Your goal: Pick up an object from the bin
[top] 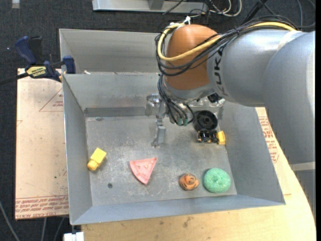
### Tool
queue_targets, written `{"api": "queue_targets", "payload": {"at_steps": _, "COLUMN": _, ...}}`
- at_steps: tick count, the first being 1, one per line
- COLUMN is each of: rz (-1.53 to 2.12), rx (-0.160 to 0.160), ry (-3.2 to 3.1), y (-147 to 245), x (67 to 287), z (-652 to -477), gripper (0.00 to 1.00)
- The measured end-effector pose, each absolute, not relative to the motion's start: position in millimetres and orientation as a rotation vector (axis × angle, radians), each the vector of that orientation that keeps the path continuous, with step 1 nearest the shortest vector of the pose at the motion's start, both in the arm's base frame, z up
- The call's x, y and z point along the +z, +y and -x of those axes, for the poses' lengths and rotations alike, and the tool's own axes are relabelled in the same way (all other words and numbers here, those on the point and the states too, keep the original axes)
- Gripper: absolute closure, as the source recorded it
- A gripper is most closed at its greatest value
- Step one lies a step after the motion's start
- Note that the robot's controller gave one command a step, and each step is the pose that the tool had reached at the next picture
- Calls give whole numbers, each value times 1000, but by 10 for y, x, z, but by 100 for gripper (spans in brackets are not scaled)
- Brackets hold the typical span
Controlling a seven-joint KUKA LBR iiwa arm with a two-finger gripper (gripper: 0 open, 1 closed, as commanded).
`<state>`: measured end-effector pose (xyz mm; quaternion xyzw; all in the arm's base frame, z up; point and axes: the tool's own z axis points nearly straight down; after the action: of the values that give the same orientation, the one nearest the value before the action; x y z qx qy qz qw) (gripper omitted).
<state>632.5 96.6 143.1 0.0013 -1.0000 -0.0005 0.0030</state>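
The large silver-grey robot arm (261, 64) reaches in from the right, and its rounded orange wrist cover (188, 54), looped with yellow and black cables (173, 59), hangs over the back half of the grey metal bin (74, 144). Below the cover the gripper (159, 138) points down at bare floor near the bin's middle, close to the surface. From this angle I cannot tell whether the claw is open or closed, and I see no object held in it.

The round green spongy ball (216, 180) lies in the front right corner. The flat pink triangular wedge (143, 169) is the thing nearest the gripper, on the floor just in front of it and apart from it. To the gripper's right, partly under the wrist, sits a black round piece with a yellow end (209, 129); it may be a small wheeled toy, but the view is poor. The small yellow plastic block (96, 159) lies by the left wall, well apart. The little orange-brown round knob (188, 182) sits just beside the green ball.
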Motion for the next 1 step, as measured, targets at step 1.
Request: {"api": "queue_targets", "payload": {"at_steps": 1, "rz": -1, "rx": -3, "ry": -3143, "y": 962, "x": 1482, "z": -6343, "gripper": 0}}
